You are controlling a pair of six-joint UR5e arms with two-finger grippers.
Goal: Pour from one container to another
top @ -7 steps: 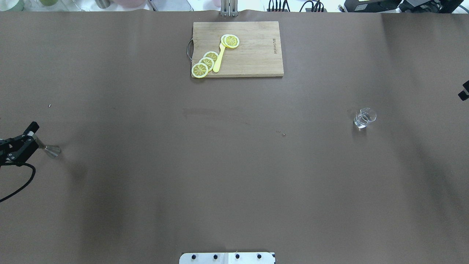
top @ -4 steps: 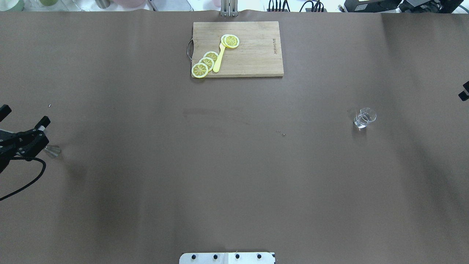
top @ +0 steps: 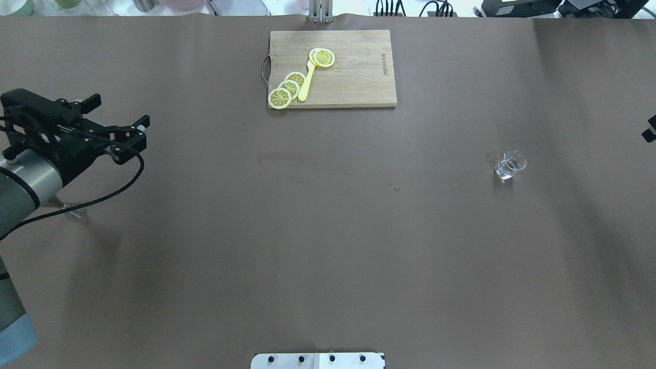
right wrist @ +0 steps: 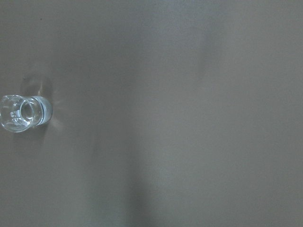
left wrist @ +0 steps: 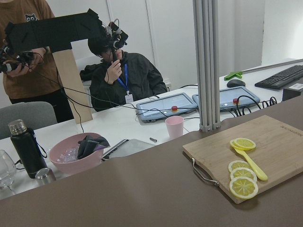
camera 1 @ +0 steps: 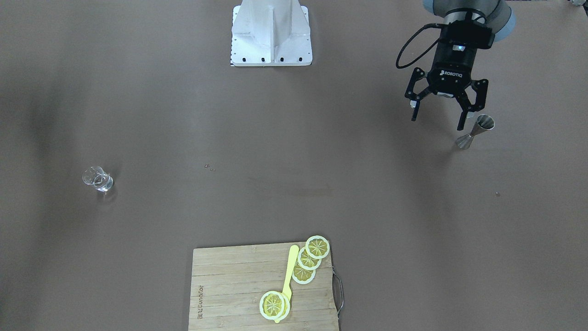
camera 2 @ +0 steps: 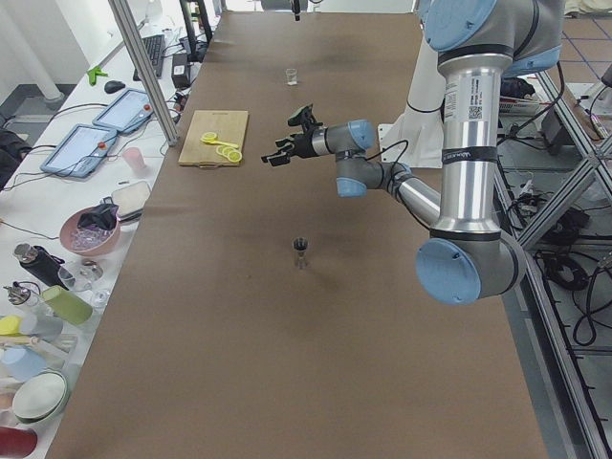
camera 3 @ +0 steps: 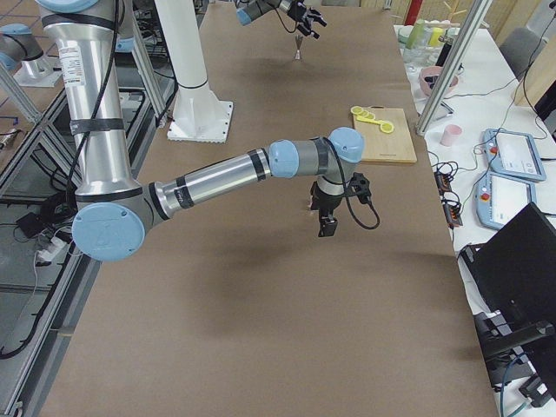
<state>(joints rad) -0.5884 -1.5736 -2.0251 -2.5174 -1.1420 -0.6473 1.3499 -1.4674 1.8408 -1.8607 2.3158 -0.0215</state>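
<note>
A small steel jigger stands upright on the brown table on my left side; in the overhead view the jigger peeks out from under my left arm. My left gripper hangs open and empty high above the table, well away from the jigger. A small clear glass stands on my right side, and the right wrist view looks down on this glass. Only a sliver of my right gripper shows at the table's right edge, too little to tell whether it is open or shut.
A wooden cutting board with lemon slices and a yellow utensil lies at the far middle of the table. The robot base sits at the near middle edge. Operators, tablets and cups are beyond the far edge.
My left gripper swung away toward the table's far side. The jigger stays standing. The glass and right arm have not moved.
</note>
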